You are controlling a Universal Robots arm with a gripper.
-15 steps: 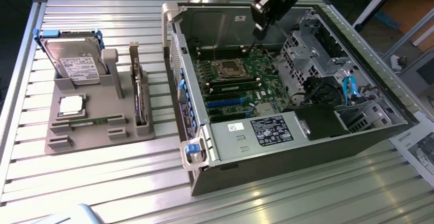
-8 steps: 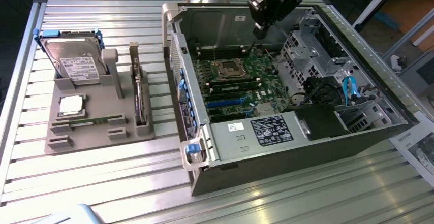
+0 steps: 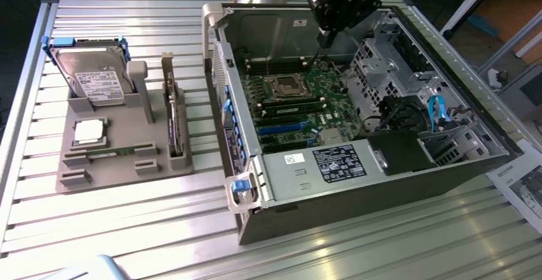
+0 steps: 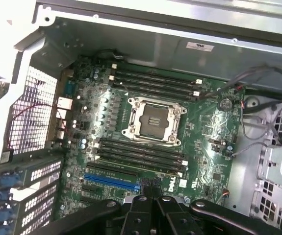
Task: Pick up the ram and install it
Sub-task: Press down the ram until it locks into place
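Overhead, gripper (image 3: 324,39) hangs inside the open computer case (image 3: 440,166), above the motherboard (image 4: 199,127), fingers pressed together, nothing visibly held. CPU socket (image 4: 153,120) at motherboard's centre.

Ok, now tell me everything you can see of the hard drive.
The hard drive is a silvery metal box with a white printed label on its face. Blue plastic rails run along its two sides. It stands on edge, leaning back slightly, in a slot of the grey holder on the slatted table, at the exterior view's left. The holder's wall hides its lower edge.
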